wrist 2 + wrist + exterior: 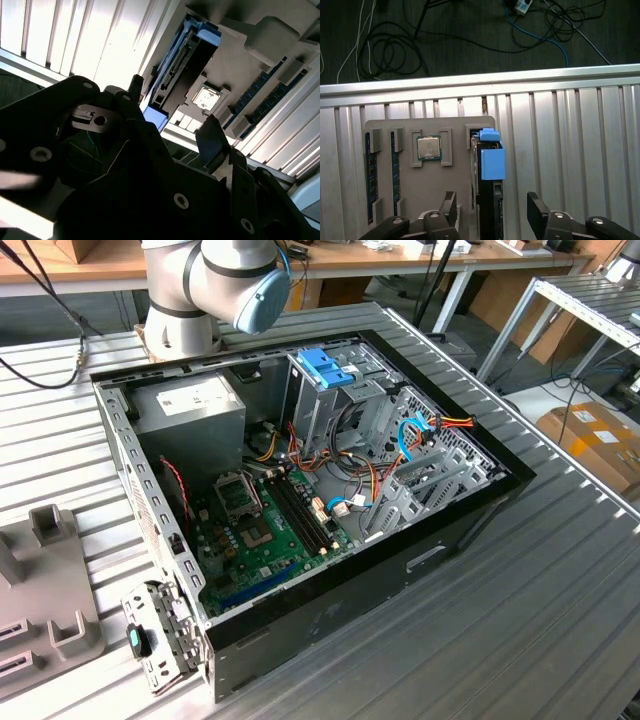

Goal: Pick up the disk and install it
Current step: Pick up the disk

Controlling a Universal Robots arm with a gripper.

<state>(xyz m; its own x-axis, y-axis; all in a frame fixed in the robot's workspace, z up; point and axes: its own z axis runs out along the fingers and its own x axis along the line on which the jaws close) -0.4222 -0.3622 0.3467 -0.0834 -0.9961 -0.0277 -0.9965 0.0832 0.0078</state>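
Hand (pixel 491 201) hung over the grey holder (pixel 390 125), fingers (pixel 449 205) apart, one on each side of the disk (pixel 488 187). Neither pad appeared to touch it, and nothing was held.

The disk stood on its long edge in a slot at one end of the holder, beside the processor chip (pixel 429 148) and two memory sticks (pixel 370 175). The second wrist view agreed: disk (pixel 182 65) upright in the slot, dark casing, light-blue rails (pixel 492 162).

Handling (judged):
- Metal casing, stiff, fairly heavy for its size; it should not give under a squeeze.
- The broad faces looked smooth, so it could slip under a light grip.
- The plastic rails were the weak part and likely to flex.
- Best hold: across the two broad faces at mid-length, clear of the blue end piece.
- Probably shock-sensitive, so no knocks.

Room:
- The holder lay near the table's edge (pixel 480 80), with floor cables (pixel 385 50) beyond it.
- Away from the chip there was bare ribbed table (pixel 570 165), free for that finger. The other finger sat in the narrower gap towards the chip's raised frame.

In the exterior view the open computer case (pixel 350 590) took up the table's middle. Its interior was crowded with wiring (pixel 415 435) and a drive cage with a blue latch (pixel 325 368).
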